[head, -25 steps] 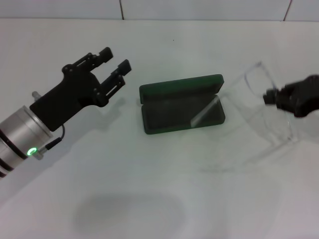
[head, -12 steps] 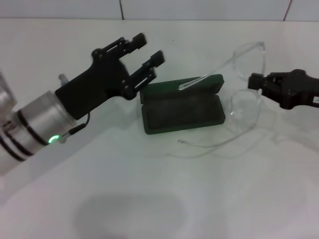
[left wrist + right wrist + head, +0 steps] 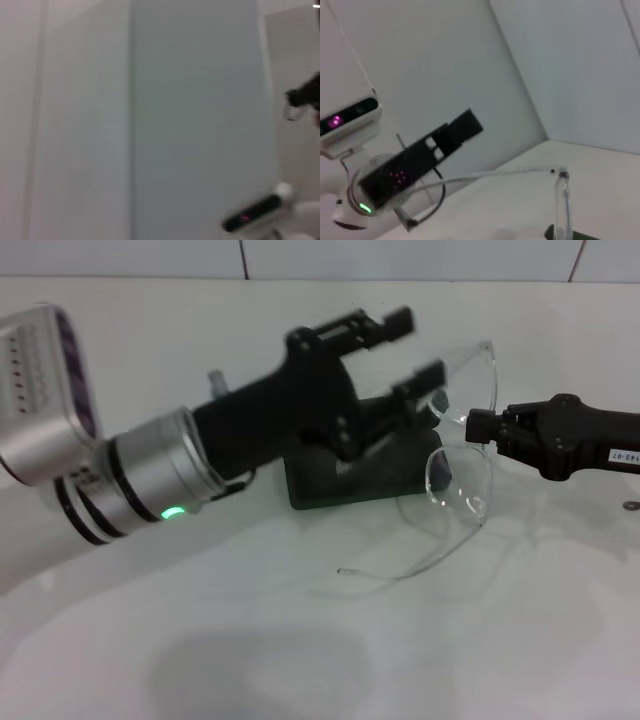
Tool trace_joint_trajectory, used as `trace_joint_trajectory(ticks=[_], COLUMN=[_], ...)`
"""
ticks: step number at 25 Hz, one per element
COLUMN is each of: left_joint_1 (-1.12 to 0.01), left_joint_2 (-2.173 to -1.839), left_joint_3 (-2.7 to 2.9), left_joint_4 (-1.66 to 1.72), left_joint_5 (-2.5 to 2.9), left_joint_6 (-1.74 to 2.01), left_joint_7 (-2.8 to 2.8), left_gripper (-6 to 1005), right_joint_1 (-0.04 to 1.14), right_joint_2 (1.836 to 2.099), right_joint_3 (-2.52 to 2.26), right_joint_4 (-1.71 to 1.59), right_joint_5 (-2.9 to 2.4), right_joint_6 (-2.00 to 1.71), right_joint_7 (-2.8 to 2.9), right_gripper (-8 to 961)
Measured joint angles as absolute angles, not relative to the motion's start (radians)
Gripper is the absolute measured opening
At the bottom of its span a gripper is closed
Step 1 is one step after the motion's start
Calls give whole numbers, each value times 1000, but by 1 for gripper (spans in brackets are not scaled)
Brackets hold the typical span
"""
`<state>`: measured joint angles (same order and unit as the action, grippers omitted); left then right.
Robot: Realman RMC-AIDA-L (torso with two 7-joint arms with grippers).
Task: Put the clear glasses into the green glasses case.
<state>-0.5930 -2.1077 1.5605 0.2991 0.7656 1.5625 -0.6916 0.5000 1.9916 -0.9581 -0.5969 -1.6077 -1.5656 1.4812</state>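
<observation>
Item: the clear glasses (image 3: 462, 455), now hanging above the right end of the green glasses case (image 3: 385, 478), carried in from the right. The right gripper (image 3: 472, 426) is pinching their bridge. Your left gripper (image 3: 410, 348), fingers partly open, is closing in for a likely handover.

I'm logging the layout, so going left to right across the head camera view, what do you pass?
Left gripper → green glasses case → clear glasses → right gripper, which holds the glasses.
</observation>
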Motion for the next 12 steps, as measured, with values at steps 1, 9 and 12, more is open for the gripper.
trace_joint_trajectory(ticks=[1,9,12], left_joint_1=[-593,-584,-580], left_joint_2=[-2108,-2104,-2106], left_joint_3=[1602,1745,1753], left_joint_4=[307,344,341], left_joint_5=[755,751,752], left_joint_6=[1563,1549,1518], left_joint_7=[-680,-605,-588], left_gripper=[525,529,530], right_joint_1=[501,515,528], right_joint_2=[1990,1982,1986], right_joint_3=[-958,-956,-956], right_joint_4=[-597,-599,-599], right_joint_5=[-1608,-1607,-1606], right_joint_6=[-1575,-1621,-1650], right_joint_7=[1484,1531,1537], right_gripper=[63,61,60])
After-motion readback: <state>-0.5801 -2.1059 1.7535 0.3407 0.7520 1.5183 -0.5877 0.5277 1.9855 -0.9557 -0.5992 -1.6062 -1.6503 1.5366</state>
